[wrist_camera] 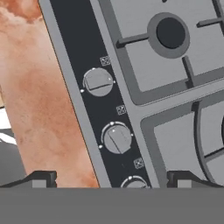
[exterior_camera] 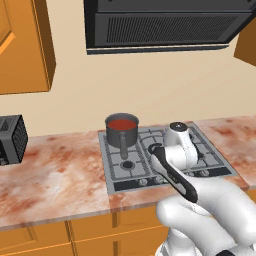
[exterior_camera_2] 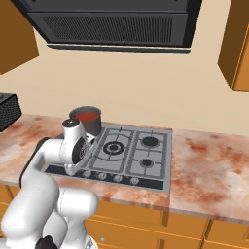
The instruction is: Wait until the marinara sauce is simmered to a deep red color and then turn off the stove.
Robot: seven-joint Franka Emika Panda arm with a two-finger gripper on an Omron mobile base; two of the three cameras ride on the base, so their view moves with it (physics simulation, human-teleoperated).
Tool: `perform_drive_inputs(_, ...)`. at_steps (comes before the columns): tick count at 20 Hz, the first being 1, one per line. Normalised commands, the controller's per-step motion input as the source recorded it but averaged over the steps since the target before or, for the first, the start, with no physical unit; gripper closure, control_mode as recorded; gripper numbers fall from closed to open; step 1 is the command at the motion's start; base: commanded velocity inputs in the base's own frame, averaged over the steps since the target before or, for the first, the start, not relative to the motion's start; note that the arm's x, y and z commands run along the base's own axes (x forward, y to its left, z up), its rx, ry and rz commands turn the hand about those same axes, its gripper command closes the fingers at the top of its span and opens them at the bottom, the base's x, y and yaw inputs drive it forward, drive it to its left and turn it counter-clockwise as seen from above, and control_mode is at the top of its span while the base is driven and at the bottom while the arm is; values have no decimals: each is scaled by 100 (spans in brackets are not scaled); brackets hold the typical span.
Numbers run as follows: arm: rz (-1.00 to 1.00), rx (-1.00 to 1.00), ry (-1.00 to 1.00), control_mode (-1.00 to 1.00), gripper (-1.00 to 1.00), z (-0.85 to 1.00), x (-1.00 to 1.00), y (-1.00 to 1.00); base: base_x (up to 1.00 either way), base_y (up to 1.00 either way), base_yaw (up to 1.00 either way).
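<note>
I held my gripper (wrist_camera: pixel 111 178) wide open and empty just above the stove's (wrist_camera: pixel 131 83) knobs (wrist_camera: pixel 117 138), ready to turn one, because the sauce (exterior_camera: pixel 122 123) in the pan (exterior_camera: pixel 121 136) beyond it already looked red.

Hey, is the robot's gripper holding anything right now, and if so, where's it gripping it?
Nothing is held. The gripper is open, hovering above the stove knobs.
</note>
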Motion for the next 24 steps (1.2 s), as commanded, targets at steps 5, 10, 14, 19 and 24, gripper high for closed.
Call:
perform_drive_inputs(5,0,-2,10,-100,-100,-33,21,0,0,0,0)
perform_drive_inputs(10,0,0,14,-100,-100,-30,20,0,0,0,0)
perform_drive_inputs(14,0,0,17,-100,-100,-30,19,0,0,0,0)
perform_drive_inputs(19,0,0,14,-100,-100,-9,27,4,0,0,0)
perform_drive_inputs(24,0,0,13,-100,-100,-7,16,10,0,0,0)
